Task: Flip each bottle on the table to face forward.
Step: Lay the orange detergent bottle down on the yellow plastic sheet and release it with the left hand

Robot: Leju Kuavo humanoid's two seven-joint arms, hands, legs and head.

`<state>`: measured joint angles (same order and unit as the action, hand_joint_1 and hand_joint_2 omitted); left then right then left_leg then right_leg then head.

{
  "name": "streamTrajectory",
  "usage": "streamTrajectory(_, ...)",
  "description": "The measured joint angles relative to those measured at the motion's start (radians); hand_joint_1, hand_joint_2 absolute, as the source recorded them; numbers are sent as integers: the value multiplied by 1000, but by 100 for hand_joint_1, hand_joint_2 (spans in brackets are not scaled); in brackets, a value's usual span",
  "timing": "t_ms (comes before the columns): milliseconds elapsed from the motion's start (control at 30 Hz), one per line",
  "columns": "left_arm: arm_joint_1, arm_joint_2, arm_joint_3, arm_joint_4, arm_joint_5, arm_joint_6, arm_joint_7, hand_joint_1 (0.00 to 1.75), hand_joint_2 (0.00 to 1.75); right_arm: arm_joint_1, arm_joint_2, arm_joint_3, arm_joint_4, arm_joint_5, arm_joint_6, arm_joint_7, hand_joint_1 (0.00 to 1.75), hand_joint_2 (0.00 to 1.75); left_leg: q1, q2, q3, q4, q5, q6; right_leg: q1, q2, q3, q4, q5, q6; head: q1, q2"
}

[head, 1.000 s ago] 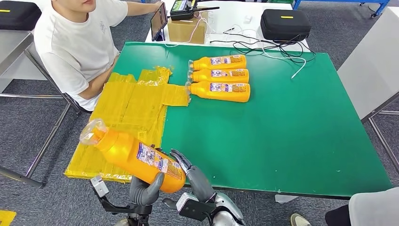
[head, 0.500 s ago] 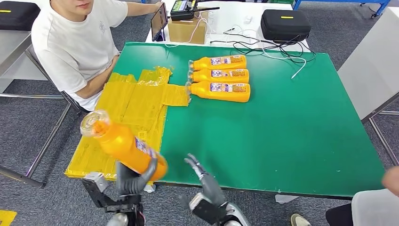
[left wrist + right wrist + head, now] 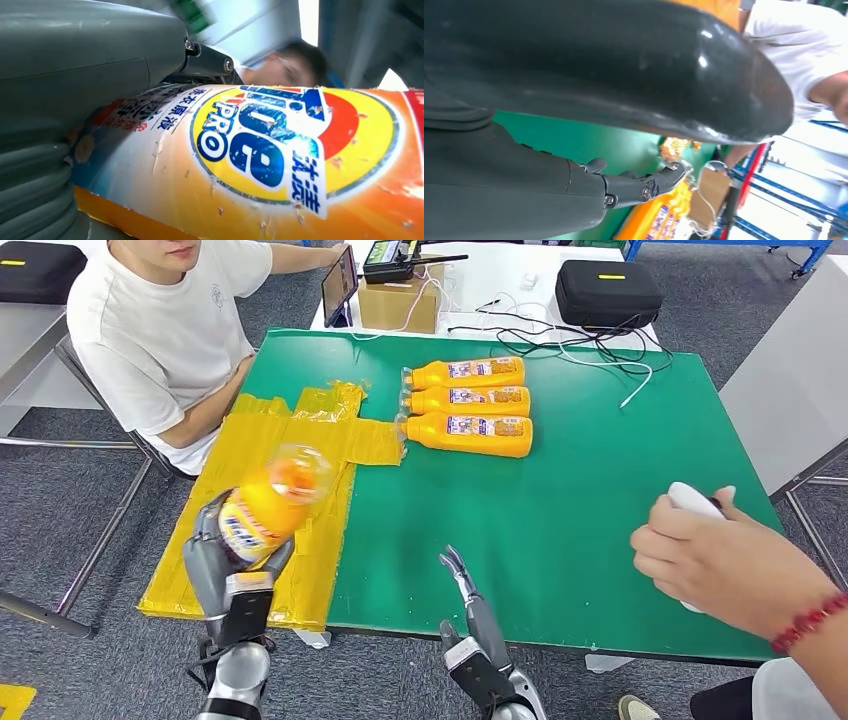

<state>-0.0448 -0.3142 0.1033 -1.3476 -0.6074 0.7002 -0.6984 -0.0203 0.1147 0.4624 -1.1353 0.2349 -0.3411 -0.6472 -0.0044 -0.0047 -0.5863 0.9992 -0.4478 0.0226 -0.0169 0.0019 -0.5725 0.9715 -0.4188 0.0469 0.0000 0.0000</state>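
Note:
My left hand [image 3: 222, 558] grips an orange detergent bottle [image 3: 264, 502] above the yellow taped patch [image 3: 290, 465] at the table's near left; its clear cap points away from me. The left wrist view shows the bottle's [image 3: 280, 165] front label close up against my left hand [image 3: 75, 100]. My right hand [image 3: 470, 605] hangs empty over the near table edge, fingers straight and apart; its fingers [image 3: 639, 185] show in the right wrist view. Three more orange bottles [image 3: 467, 400] lie side by side on the green table [image 3: 600, 490], caps to the left.
A person in a white shirt [image 3: 160, 330] sits at the table's left. Another person's hand [image 3: 720, 555] holding a white object reaches in from the right. A cardboard box [image 3: 398, 302], a black case [image 3: 605, 290] and cables [image 3: 560, 340] lie beyond the far edge.
My left hand has swung the bottle up and turned it, so the cap now points away over the yellow patch. My right hand drew right. A person's hand came in at right.

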Motion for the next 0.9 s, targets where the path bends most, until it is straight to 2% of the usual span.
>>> streamTrajectory(67,-38,-4,74,53,-161,0,0,175,175,-1,8,0,-2,-7,-5,-12,0,0,0,1,0,0,0,0,0,0,0,0,0,0,0,0)
streamTrajectory(200,-145,3,240,243,-463,0,36,175,0,1,22,0,-25,-20,-7,-15,0,0,0,1,0,0,1,0,0,0,0,0,0,0,0,0)
streamTrajectory(267,-192,16,301,360,-532,0,106,175,0,1,31,0,-35,-24,-5,-12,0,0,0,1,0,0,1,0,0,0,0,0,0,0,0,0)
streamTrajectory(367,-240,41,334,494,-598,1,211,175,0,3,39,1,-43,-28,-4,-9,0,0,0,0,0,0,1,0,0,0,0,0,0,0,0,0)
streamTrajectory(500,-290,66,342,591,-635,4,267,175,0,3,45,0,-47,-31,-4,-8,0,0,-1,-1,0,0,1,0,-1,-1,1,0,0,0,0,0)
streamTrajectory(533,-299,70,343,606,-643,5,277,166,0,3,45,0,-47,-31,-4,-8,0,0,-1,-1,0,0,1,0,-1,-1,2,0,0,0,0,0)
streamTrajectory(633,-322,85,339,648,-680,7,334,117,131,3,45,-1,-48,-32,-5,-8,0,0,-1,-1,2,0,1,0,-1,-1,3,0,0,0,0,0)
streamTrajectory(667,-330,91,334,665,-693,7,353,110,175,3,45,-2,-48,-32,-5,-8,0,0,-1,-1,4,0,1,0,-1,-1,5,0,0,0,0,0)
streamTrajectory(900,-369,128,300,755,-732,9,387,110,175,3,45,-10,-48,-35,-8,-8,0,0,0,-1,12,-1,1,-1,0,-1,12,0,0,-1,0,0)
